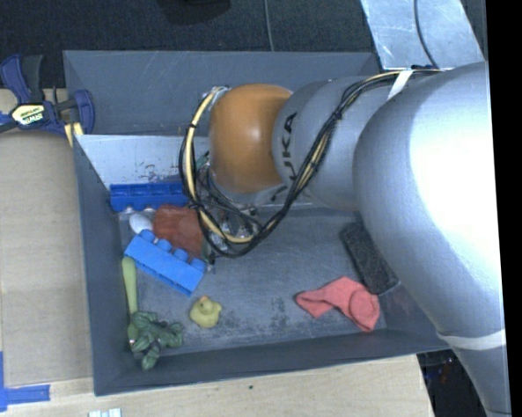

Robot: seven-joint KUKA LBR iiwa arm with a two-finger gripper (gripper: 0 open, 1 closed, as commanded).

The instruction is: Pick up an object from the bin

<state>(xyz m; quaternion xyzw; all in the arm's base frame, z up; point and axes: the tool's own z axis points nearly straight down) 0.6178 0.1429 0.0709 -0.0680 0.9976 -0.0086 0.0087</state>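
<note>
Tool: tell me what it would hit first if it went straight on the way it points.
Probably the brown lump, or the blue brick beside it: the tool points down at their right edges. Depth is unclear, so this is a guess.

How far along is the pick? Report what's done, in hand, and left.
Done: the arm is down inside the bin, at its left side over a brown lump and a blue brick. In hand: a grasp there cannot be confirmed; the wrist hides it. Left: lifting a thing clear. The pink floppy piece, yellow lump and green toy lie untouched on the floor.
</note>
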